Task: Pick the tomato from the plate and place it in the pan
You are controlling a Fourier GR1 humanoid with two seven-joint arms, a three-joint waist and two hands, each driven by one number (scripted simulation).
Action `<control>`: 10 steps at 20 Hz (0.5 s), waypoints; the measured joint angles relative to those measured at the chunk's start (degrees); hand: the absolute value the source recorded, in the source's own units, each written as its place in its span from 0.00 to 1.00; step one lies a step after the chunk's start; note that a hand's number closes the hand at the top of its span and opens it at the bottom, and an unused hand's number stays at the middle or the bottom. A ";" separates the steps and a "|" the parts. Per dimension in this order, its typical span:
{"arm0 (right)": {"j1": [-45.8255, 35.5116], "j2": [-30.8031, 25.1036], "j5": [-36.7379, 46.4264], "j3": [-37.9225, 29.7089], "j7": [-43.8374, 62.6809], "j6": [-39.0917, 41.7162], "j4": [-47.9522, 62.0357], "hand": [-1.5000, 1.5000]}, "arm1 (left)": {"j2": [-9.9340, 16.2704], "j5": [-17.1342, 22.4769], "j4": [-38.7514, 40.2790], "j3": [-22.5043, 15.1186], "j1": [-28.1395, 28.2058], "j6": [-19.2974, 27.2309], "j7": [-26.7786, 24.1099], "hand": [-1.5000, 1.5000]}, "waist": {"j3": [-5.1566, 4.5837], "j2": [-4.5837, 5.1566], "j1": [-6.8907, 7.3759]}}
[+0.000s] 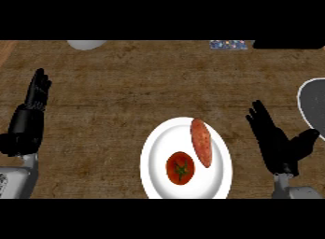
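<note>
Tomato (180,168) sits nearest me, on the lower half of the white plate (155,154), stem side up with its green star showing. I judge it light, smooth-skinned and a bit slippery, soft enough to bruise if pinched hard, and round enough to roll. I would take it from above, fingers (260,114) spread round its widest part and thumb opposite, not by the stem. Just beside it, touching or nearly so, lies a long reddish potato (201,142) along the plate's right side, so there is little room for my fingers on that flank.

My right hand (277,140) hovers just right of the plate, fingers straight and released, thumb spread toward the pan, holding nothing. My left hand (26,122) rests well apart at the bench's (124,84) left, fingers straight and pointing away, also empty.

Farther right, the dark pan (324,112) shows partly at the edge, beyond my right hand.
</note>
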 measured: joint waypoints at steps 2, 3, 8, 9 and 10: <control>1.17 1.03 0.66 1.01 -1.80 -0.06 -2.70 1.00 | -1.45 0.91 0.69 0.10 1.10 0.13 1.33 0.50 | -0.09 -0.05 -0.24; 1.22 1.89 1.22 1.74 -3.39 -0.20 -3.71 1.00 | -2.56 1.87 1.15 0.10 2.25 0.23 2.30 0.50 | -0.13 -0.08 -0.20; 1.95 3.29 9.46 7.06 -12.59 -2.35 -11.17 1.00 | -9.07 8.07 4.93 -0.09 8.21 0.30 8.60 0.50 | -0.49 -0.73 -0.88; 3.36 3.77 12.25 7.49 -14.83 -4.90 -12.06 0.00 | -9.72 9.02 5.28 0.12 9.11 0.26 9.46 0.50 | -0.51 -0.90 -1.48; 4.66 4.12 15.30 8.36 -17.40 -7.15 -12.93 0.00 | -10.28 9.71 5.25 0.31 9.55 0.30 9.84 0.50 | -0.44 -1.10 -1.98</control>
